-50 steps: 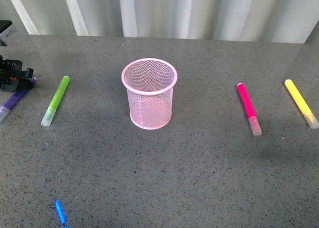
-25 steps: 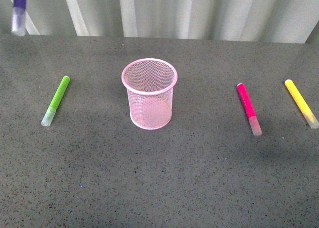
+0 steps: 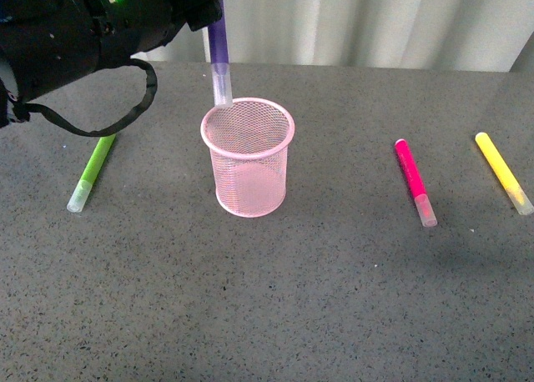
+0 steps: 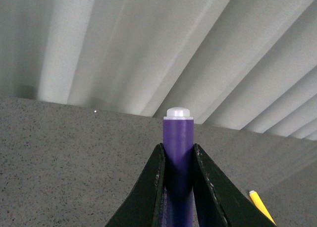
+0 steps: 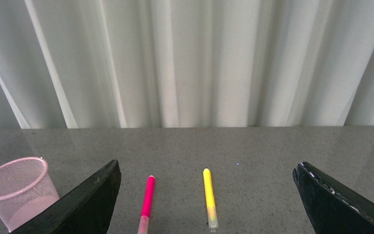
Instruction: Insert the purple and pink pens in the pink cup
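Holding the purple pen (image 3: 219, 52) upright, cap downward, the left pincer (image 4: 178, 148) is clenched on its barrel; in the left wrist view both jaws press on the purple body from two sides. In the front view the frosted cap ends right at the far left part of the rim of the cup (image 3: 250, 178). From this view alone I cannot tell if the cap is already above the opening or a little behind it. It is not inside the mesh yet.

The cup stands upright in the middle of the tabletop (image 3: 292, 299) and looks empty. The pink pen (image 3: 411, 175) lies flat, well to the right of the cup, with nothing touching it. The right pincer (image 5: 207, 165) is released, its jaws wide apart, and it hangs above the tabletop with nothing between them. Its camera looks down on the pink pen and on the yellow pen (image 3: 499, 167) beside it. The green pen (image 3: 92, 169) lies on the other side of the cup, apart from it.

So I judge the task is less than half done: no pen is in the cup. The first pen is lifted and brought to the cup, and what is left for it is to centre it over the opening and let it go. After that the whole work with the pink pen remains: grasp, lift, carry, drop.
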